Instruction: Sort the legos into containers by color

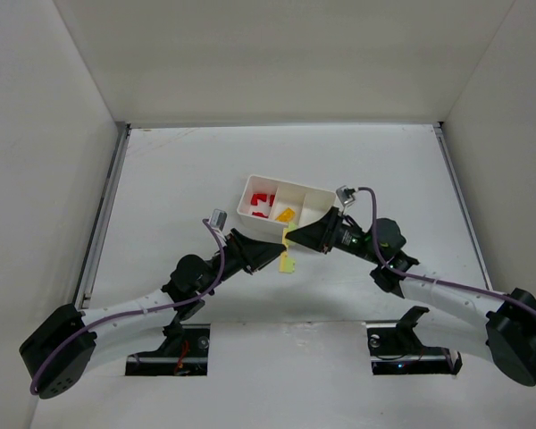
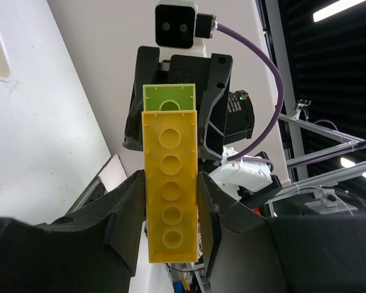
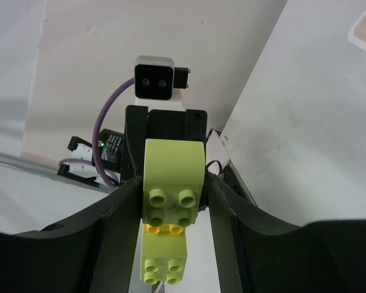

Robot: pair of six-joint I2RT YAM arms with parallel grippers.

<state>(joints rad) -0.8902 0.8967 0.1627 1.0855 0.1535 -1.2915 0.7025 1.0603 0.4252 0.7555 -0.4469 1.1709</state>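
Grips yellow brick lengthwise between left gripper fingers. Meets pale green brick at far end, flanked by right gripper fingers. Shows white surface at left.

No writing that we can read

We find only small stickers on black motor housings in the two wrist views, and their print is too fine for us to make out.
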